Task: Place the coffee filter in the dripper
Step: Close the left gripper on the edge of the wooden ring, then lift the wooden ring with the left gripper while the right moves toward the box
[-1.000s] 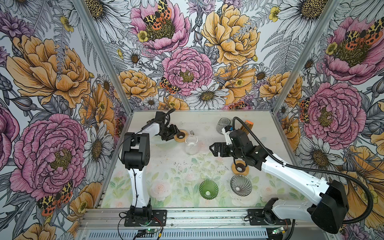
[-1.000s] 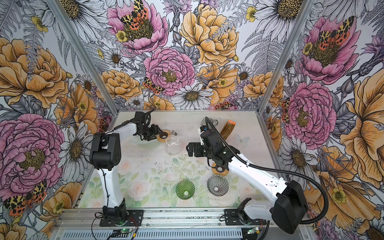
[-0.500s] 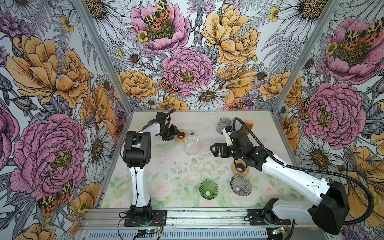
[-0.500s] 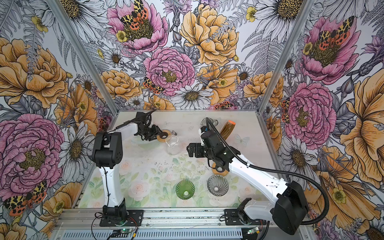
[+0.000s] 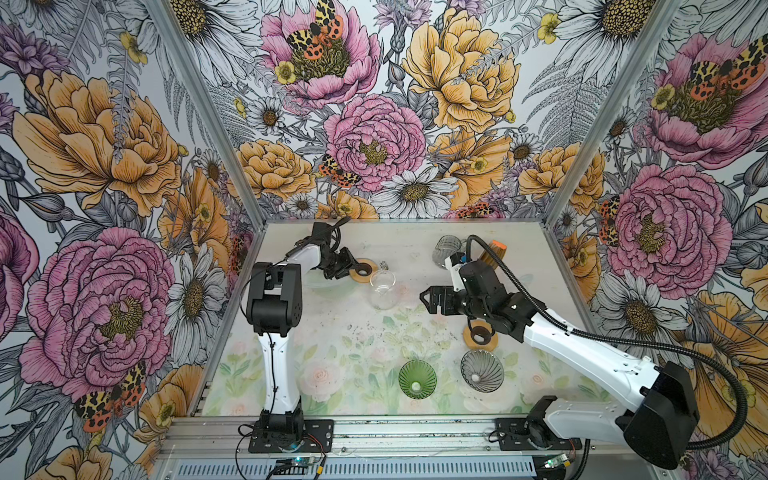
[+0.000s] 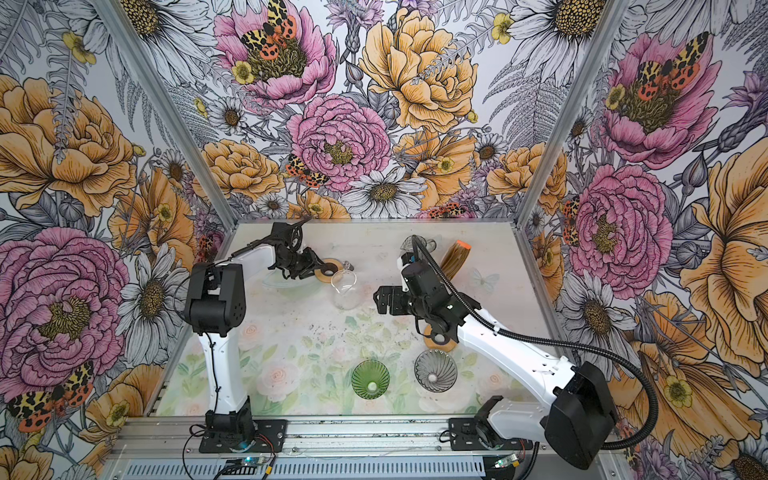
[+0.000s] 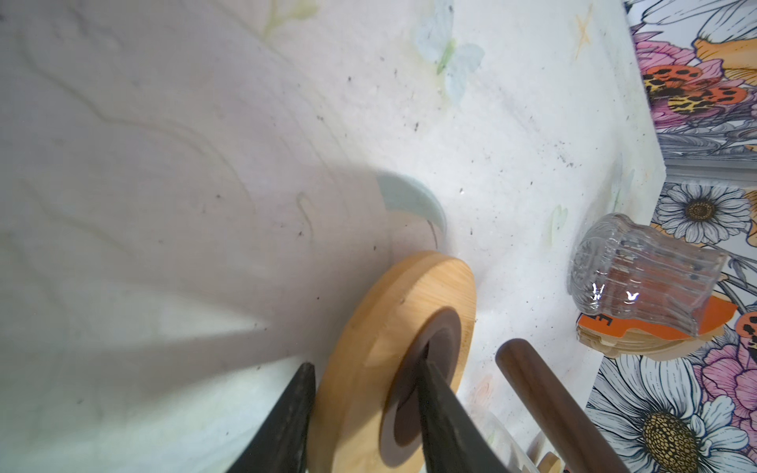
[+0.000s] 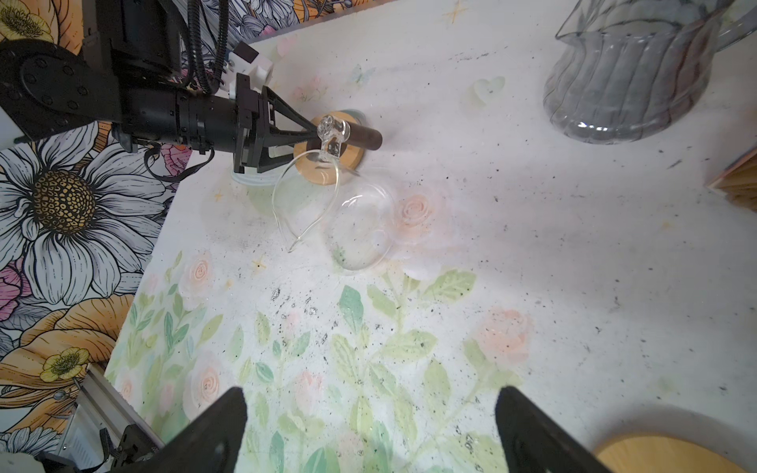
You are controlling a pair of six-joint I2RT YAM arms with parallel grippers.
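A robot test booth, lab-built: flat panels (image 5: 374, 124) printed with huge flowers wall in a small worktop (image 5: 357, 340) on three sides, joined by bare aluminium posts (image 5: 210, 116). The left arm (image 5: 276, 365) and right arm (image 5: 582, 345) are bolted to a slotted metal rail (image 5: 415, 432) at the front, with a black cable conduit (image 5: 746, 401) and a lit circuit board (image 5: 297, 473)

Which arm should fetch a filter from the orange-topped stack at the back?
Right. The right claw hangs open and empty, on the same side of the table as the filter stack. The left claw is busy across the table, straddling the rim of the wooden ring.
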